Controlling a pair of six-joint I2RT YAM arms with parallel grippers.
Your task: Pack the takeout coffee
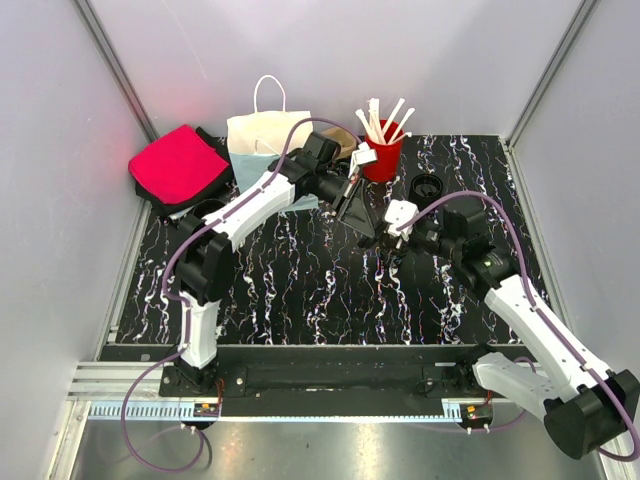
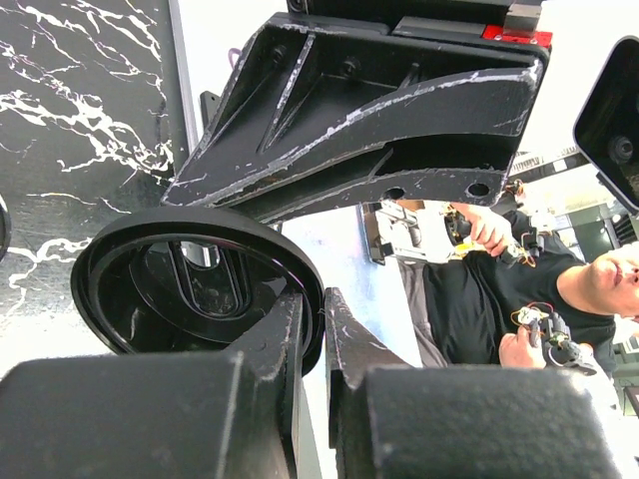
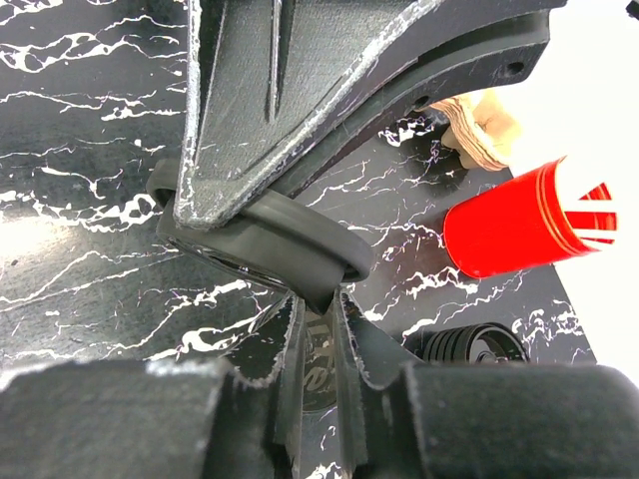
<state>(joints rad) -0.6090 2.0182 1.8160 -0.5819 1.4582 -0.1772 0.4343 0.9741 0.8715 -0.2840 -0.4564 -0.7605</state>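
A round black plastic lid (image 2: 190,279) hangs between both grippers above the marbled table (image 1: 300,290), just in front of the red cup of stirrers (image 1: 382,162). My left gripper (image 2: 318,299) is shut on the lid's rim. My right gripper (image 3: 319,299) is shut on the rim of the same lid (image 3: 300,235) from the opposite side. In the top view the left gripper (image 1: 366,228) and the right gripper (image 1: 385,238) meet tip to tip. A cup body shows under the lid. Its dark surface with pale lettering (image 3: 321,364) lies below the right fingers.
A stack of black lids (image 1: 426,187) sits right of the red cup (image 3: 519,225). A white and blue paper bag (image 1: 262,140) stands at the back, with a pink cloth on a black pouch (image 1: 178,165) to its left. Grey walls enclose the table.
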